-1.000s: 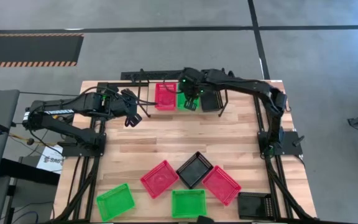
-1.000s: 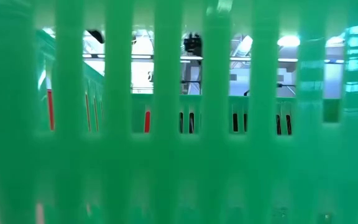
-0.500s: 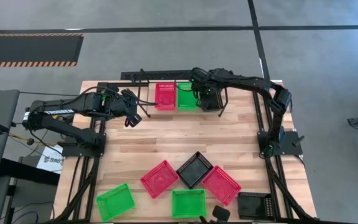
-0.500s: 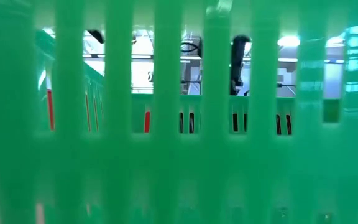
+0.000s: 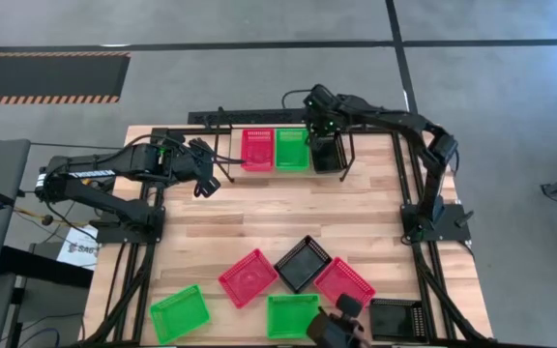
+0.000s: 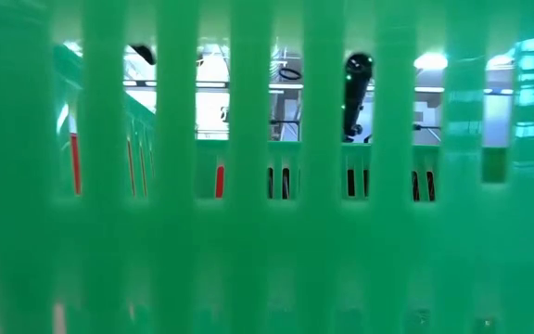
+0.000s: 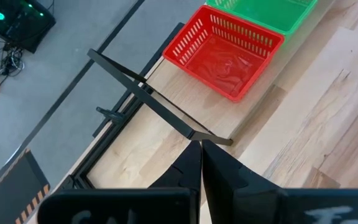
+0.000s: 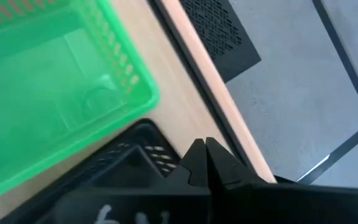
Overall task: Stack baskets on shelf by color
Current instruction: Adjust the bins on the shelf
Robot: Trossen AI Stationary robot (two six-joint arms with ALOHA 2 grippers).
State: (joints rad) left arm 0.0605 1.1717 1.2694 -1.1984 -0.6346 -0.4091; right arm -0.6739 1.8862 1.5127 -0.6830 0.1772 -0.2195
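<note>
The shelf (image 5: 259, 174) now carries three baskets side by side: a red basket (image 5: 256, 149) at one end, a green basket (image 5: 291, 149) in the middle, a black basket (image 5: 326, 154) at the other end. Six baskets remain near the table's front edge, well apart from the shelf, so I judge one third done. The right gripper (image 5: 319, 104) hovers above the shelf, fingers pressed together and empty. The left gripper (image 5: 204, 184) waits beside the shelf, also clenched on nothing.

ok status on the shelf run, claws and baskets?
Right claw shut, empty, above the shelf's black basket. Left claw shut, waiting left of shelf. Red basket, green basket, black shelved; six on table. Nothing blocking.
</note>
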